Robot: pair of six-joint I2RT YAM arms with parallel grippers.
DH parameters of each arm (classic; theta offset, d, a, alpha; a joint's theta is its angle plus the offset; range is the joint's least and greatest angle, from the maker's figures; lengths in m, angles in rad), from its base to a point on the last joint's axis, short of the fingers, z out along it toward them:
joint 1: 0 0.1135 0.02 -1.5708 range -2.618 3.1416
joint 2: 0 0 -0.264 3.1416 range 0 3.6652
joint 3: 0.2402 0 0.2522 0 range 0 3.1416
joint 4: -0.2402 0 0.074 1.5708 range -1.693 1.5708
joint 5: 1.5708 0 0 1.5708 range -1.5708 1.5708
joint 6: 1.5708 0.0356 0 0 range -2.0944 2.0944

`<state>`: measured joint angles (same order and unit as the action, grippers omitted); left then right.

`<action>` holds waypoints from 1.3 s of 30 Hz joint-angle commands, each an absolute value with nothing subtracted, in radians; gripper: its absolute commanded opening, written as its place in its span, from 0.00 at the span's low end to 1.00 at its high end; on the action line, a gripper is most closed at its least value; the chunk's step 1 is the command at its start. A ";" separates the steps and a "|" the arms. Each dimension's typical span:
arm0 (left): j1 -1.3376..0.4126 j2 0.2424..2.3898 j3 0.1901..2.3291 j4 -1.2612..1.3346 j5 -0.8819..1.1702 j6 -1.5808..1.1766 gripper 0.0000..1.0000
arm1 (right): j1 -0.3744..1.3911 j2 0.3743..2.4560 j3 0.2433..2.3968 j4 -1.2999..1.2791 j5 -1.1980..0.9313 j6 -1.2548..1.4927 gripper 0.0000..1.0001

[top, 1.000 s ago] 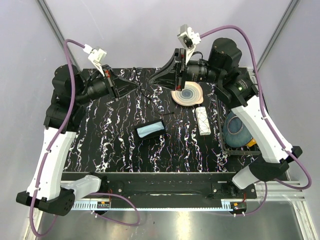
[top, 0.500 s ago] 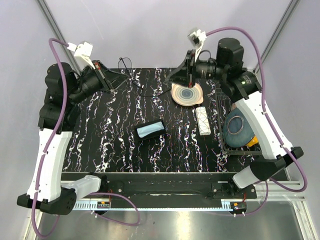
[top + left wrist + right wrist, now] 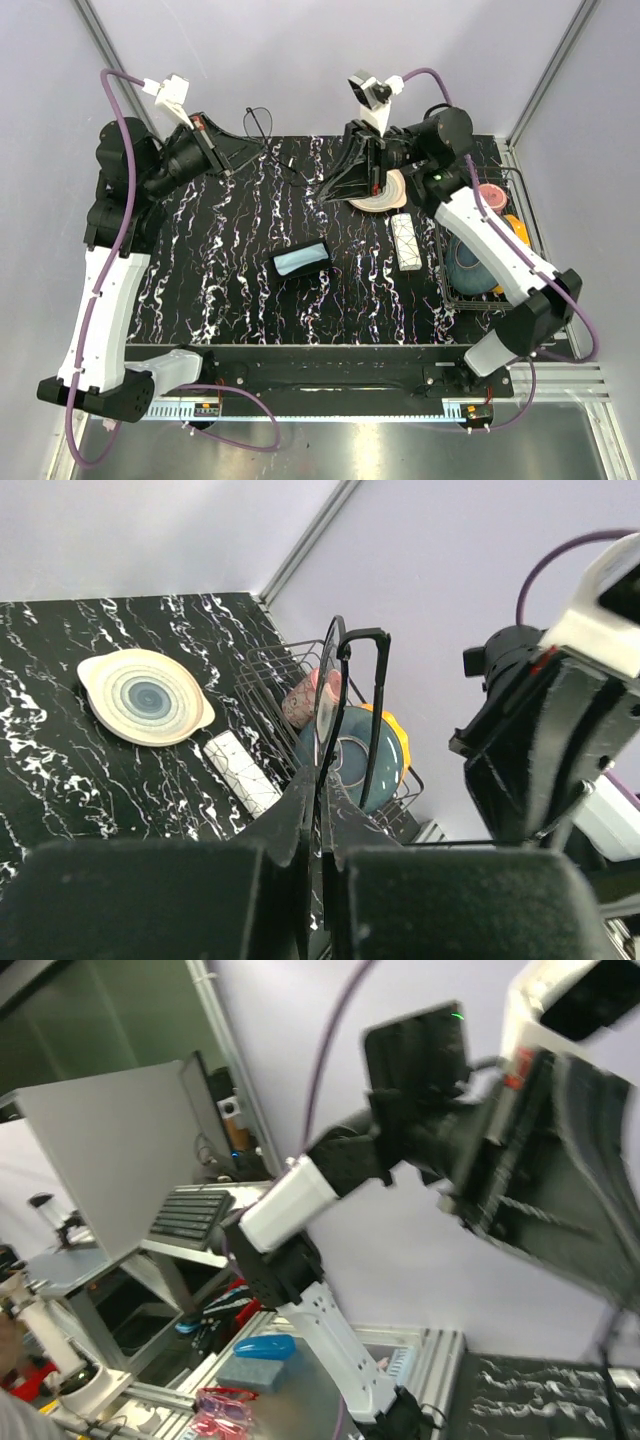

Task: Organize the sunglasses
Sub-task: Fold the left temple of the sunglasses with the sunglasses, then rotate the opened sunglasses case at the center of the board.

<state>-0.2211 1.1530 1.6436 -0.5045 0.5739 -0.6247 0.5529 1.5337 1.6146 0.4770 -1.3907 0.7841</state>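
My left gripper [image 3: 250,148] is raised over the table's back left and is shut on the sunglasses [image 3: 257,121]. They are a thin, dark-looking wire frame, with one round lens above the fingertips. In the left wrist view the sunglasses [image 3: 329,692] stand upright, pinched between the closed left gripper [image 3: 322,780] fingers, with one arm [image 3: 374,712] folded down beside the lens. My right gripper [image 3: 328,192] hovers near the plate, pointing left toward the glasses. Its own fingers do not show in the right wrist view.
An open black case [image 3: 301,260] with a pale blue lining lies mid-table. A white oblong box [image 3: 404,241] lies to its right. A round striped plate [image 3: 385,192] is partly under the right gripper. A wire dish rack [image 3: 446,290] at the right holds a blue bowl [image 3: 472,258].
The left gripper has lifted the sunglasses up and toward the back left. The right gripper pulled away to the right, then swung back left and lower over the plate.
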 commanded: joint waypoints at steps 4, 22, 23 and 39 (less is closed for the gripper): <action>-0.219 1.138 1.591 -0.410 0.683 -0.643 0.00 | 0.614 1.698 1.773 0.999 -1.387 1.226 0.15; -0.238 1.112 1.529 -0.434 0.761 -0.607 0.00 | 0.652 1.831 2.069 -0.172 -0.941 0.546 0.11; -0.239 1.111 1.529 -0.436 0.758 -0.604 0.00 | 0.652 1.838 2.083 -0.201 -0.924 0.522 0.11; -0.235 1.043 1.347 -0.716 0.293 -0.601 0.00 | 0.534 1.703 1.869 -0.522 -0.322 0.404 0.45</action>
